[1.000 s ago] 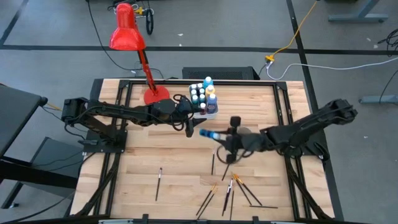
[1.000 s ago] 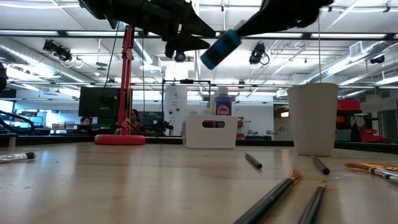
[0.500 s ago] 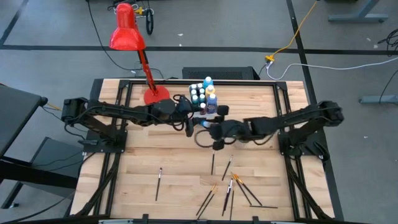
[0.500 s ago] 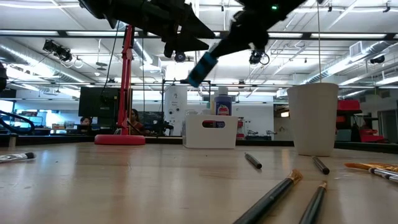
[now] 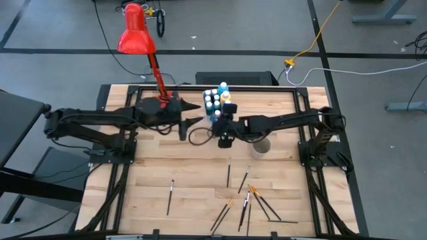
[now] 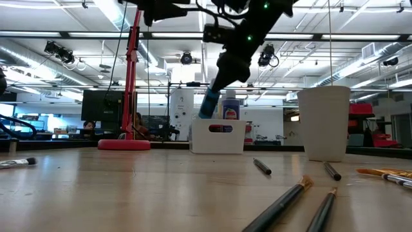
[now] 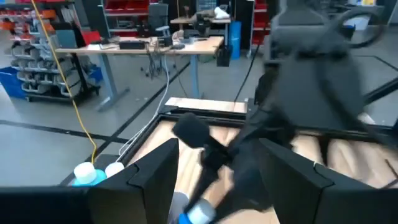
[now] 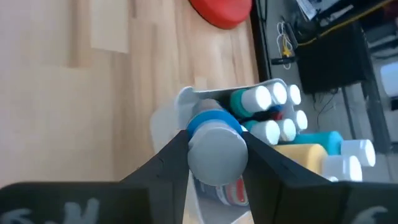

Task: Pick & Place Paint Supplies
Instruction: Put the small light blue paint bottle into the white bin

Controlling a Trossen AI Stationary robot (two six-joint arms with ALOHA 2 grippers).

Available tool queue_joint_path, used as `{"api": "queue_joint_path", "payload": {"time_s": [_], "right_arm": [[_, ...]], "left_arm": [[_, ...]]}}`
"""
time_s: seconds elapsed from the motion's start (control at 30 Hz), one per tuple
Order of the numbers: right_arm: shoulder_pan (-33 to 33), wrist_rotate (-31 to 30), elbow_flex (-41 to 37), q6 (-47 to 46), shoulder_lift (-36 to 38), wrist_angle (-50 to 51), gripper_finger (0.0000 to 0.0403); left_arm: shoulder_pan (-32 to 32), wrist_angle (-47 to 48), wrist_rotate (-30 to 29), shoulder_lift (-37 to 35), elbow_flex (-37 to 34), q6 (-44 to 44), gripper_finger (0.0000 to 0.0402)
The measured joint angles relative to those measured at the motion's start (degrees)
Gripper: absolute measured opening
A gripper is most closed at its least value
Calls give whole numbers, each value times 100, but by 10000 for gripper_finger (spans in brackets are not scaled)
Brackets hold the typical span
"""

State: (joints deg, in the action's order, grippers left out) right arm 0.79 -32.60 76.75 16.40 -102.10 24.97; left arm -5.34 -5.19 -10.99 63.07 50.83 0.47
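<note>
**Bottle poised over the tub's near edge**

Wooden table [image 5: 167,173] carries everything, with a workshop of benches and ceiling lights beyond it in the low view. Far of centre sits the white tub [image 6: 219,136], already crowded with white-capped paint bottles [image 5: 215,100]; the red lamp [image 5: 137,37] stands to its left. My right arm reaches in from the right, and my right claw [image 5: 225,131] is clamped on a blue paint bottle [image 6: 209,104], hanging at the tub's near side. The bottle's long axis tilts, base end lowest, aimed down into the tub just below it; I judge it needs straightening before release. My left claw [image 5: 189,118], fingers apart and holding nothing, waits just left of the tub. Several paintbrushes [image 5: 248,203] lie well apart on the near side.
</note>
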Motion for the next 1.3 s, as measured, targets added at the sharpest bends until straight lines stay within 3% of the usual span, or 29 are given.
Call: {"api": "queue_joint_path", "payload": {"time_s": [0.17,0.33,0.43,0.53,0.73,1.1,1.3], "right_arm": [[193,145,31,-96,0,-72,113],[444,962,33,-247,0,-242,113],[508,986,33,-7,0,-289,113],[556,1384,35,282,0,-146,113],[639,1371,35,789,1,105,113],[1171,2237,35,1063,2,188,114],[1445,3170,35,1109,2,242,114]], "left_arm": [[0,534,-48,-218,-12,25,224],[0,582,-50,-177,-13,22,224],[0,610,-41,-118,-13,10,224],[0,565,-41,-123,-13,2,224],[0,574,-41,-120,-13,29,224],[0,574,-39,-120,-13,31,224],[0,574,-42,-120,-13,19,224]]}}
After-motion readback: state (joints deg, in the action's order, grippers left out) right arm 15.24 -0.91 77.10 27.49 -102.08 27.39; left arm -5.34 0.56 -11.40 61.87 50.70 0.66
